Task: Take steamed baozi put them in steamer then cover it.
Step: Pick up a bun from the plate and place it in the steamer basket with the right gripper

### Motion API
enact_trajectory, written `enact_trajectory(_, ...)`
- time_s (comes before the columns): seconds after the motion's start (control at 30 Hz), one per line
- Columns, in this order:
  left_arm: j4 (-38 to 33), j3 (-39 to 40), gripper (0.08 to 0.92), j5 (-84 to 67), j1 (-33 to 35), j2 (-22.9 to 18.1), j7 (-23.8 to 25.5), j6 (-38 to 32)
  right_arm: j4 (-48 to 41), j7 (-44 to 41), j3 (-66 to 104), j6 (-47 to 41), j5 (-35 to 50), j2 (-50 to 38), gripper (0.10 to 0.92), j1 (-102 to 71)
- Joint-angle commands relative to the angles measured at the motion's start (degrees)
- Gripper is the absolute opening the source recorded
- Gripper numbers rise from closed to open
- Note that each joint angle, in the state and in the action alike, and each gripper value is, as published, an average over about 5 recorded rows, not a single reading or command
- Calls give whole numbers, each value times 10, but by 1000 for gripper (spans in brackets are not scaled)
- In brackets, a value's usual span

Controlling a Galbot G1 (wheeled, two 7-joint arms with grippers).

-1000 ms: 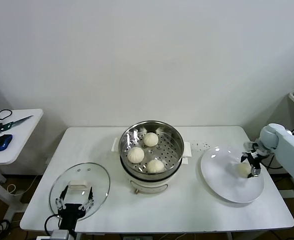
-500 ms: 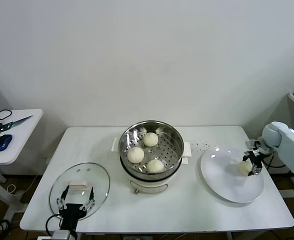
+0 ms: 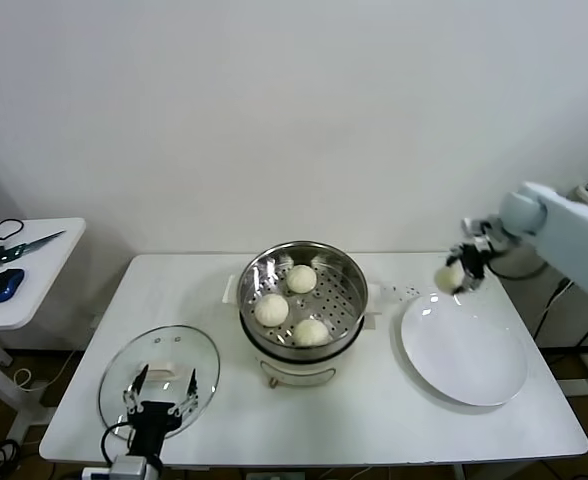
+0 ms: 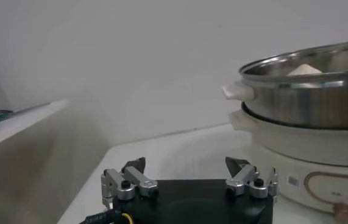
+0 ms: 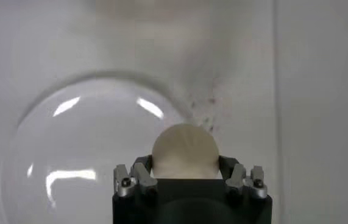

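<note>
gripping a smooth round baozi above the glossy plate, the right gripper; the left gripper gapes over the glass cover; only the head view shows three buns in the steel steamer.

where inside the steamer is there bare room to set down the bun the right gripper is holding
The round stainless-steel steamer has bare perforated tray on its right half, bordered by the three cream-white round buns and the right wall. Its left and middle are crowded. The right gripper, shut on the fourth cream-white bun, hangs above the flat white plate's far rim.
</note>
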Motion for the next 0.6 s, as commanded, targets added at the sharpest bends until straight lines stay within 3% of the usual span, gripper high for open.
enact_trajectory(0.03,2,10,823,-3,-6,7,6,-4,60,23,-214,-60,249,115,704,230)
enact_trajectory(0.33,13,23,823,-5,-8,17,12,-10,111,65,-275,-92,354,229,704,256)
enact_trajectory(0.6,18,19,823,-5,-7,22,15,-15,134,98,-292,-106,339,270,704,208)
